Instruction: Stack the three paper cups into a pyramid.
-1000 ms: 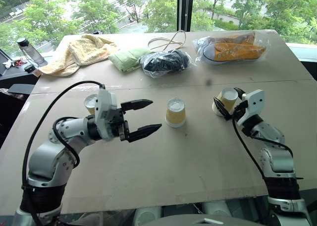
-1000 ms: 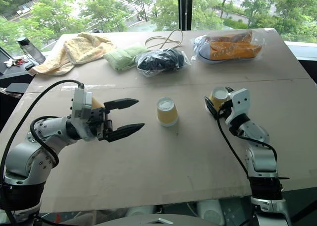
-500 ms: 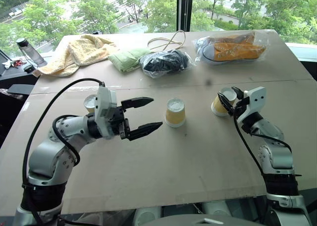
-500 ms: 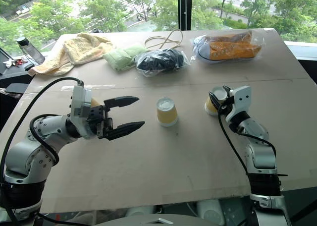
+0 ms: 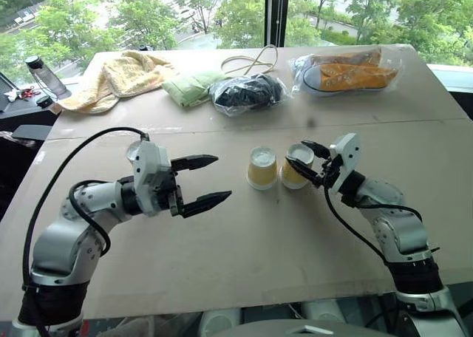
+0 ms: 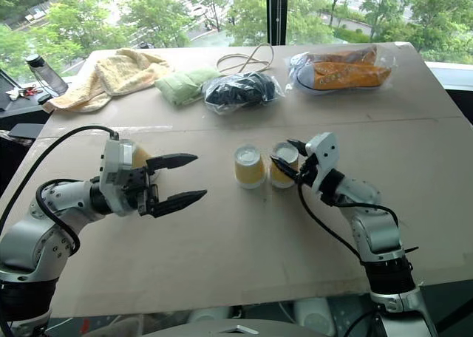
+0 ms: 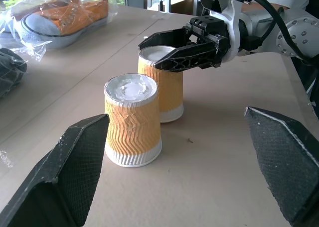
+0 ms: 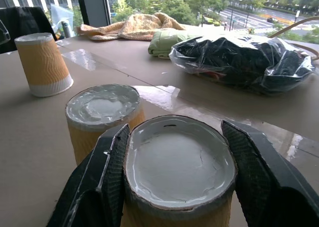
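Three yellow-orange paper cups stand upside down on the brown table. The middle cup stands free at the table's centre. Close beside it on its right is a second cup, with my right gripper shut around its upper part; its black fingers flank the white base. I cannot tell whether the two cups touch. The third cup stands at the left, mostly hidden behind my left gripper's body in the head views. My left gripper is open and empty, pointing at the middle cup from the left.
Along the far side of the table lie a yellow towel, a green cloth, a bagged black item, bagged orange shoes and a cord. A bottle stands off the far left corner.
My right gripper shut on the right-hand cup and carried it left, from well apart to right beside the middle cup. The left gripper stayed open and hardly moved.
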You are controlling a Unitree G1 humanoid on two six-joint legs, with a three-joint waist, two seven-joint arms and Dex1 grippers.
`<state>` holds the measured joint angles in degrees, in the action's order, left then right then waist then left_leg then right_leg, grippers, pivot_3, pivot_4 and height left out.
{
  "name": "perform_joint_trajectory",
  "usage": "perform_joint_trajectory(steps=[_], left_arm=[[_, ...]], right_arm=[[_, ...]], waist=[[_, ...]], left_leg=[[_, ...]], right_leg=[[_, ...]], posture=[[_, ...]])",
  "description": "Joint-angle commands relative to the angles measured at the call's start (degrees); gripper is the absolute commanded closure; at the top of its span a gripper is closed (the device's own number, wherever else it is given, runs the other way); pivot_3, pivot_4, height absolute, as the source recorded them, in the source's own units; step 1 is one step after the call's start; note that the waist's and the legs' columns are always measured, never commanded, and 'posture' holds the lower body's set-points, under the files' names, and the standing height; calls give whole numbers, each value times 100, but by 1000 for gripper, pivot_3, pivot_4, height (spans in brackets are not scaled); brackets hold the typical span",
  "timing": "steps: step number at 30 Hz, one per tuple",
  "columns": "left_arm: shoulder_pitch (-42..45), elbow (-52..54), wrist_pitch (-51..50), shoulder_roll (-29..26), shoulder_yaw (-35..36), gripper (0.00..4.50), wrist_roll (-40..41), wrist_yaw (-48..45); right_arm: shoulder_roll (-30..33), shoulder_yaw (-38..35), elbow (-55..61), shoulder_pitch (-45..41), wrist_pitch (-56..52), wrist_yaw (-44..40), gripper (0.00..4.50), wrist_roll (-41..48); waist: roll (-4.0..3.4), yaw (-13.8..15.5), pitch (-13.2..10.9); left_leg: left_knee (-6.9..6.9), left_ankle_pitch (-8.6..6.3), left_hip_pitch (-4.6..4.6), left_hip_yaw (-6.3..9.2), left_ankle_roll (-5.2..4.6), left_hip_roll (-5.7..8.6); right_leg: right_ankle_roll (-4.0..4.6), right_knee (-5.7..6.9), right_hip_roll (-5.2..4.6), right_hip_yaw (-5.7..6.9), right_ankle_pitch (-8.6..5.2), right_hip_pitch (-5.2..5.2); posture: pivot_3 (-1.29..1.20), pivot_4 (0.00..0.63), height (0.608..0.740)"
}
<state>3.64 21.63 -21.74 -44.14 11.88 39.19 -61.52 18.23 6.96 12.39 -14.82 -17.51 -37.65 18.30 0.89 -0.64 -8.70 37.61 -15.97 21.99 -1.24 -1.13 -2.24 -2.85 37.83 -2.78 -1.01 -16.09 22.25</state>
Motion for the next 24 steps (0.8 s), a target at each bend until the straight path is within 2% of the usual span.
perform_joint_trajectory(steps=[1, 14, 15, 16, 18, 24], left_arm=[[-83, 79, 142, -88, 223, 0, -40, -46], [-58, -15, 181, -105, 223, 0, -101, -105], [-43, -20, 178, -97, 212, 0, -98, -103], [-35, -19, 174, -92, 203, 0, -94, -101], [-27, -18, 171, -81, 191, 0, -90, -95], [-141, 90, 174, 75, 270, 0, 2, 54]], right_arm=[[142, 122, 167, -21, 113, -249, 2354, -31], [14, 251, -156, -171, 572, -169, 2354, -336], [-21, 246, -190, -191, 610, -131, 1327, -359], [-50, 236, -217, -211, 641, -89, 1006, -384], [-84, 219, -248, -230, 655, -73, 47, -410], [-90, 16, -143, -143, 700, -99, 47, -232]], waist=[[1, -5, 1], [2, -19, 1], [2, -18, 1], [2, -19, 1], [2, -18, 1], [2, -17, 1]], left_leg=[[0, 0, 0, -2, 0, 1], [0, 0, -4, -2, 0, 2], [0, 0, -4, -2, 0, 2], [0, 0, -4, -2, 0, 2], [0, 0, -3, -2, 0, 2], [0, 0, -2, -2, 1, 2]], right_leg=[[0, 0, -1, -3, 0, 0], [0, 4, 3, -2, 0, 0], [0, 5, 3, -2, 0, 0], [0, 4, 3, -2, 0, 0], [0, 4, 3, -2, 0, 0], [0, 2, 2, -1, 0, 0]], posture=[[0, 150, 740], [0, 150, 740], [0, 150, 740], [0, 150, 740], [0, 150, 740], [0, 150, 740]])
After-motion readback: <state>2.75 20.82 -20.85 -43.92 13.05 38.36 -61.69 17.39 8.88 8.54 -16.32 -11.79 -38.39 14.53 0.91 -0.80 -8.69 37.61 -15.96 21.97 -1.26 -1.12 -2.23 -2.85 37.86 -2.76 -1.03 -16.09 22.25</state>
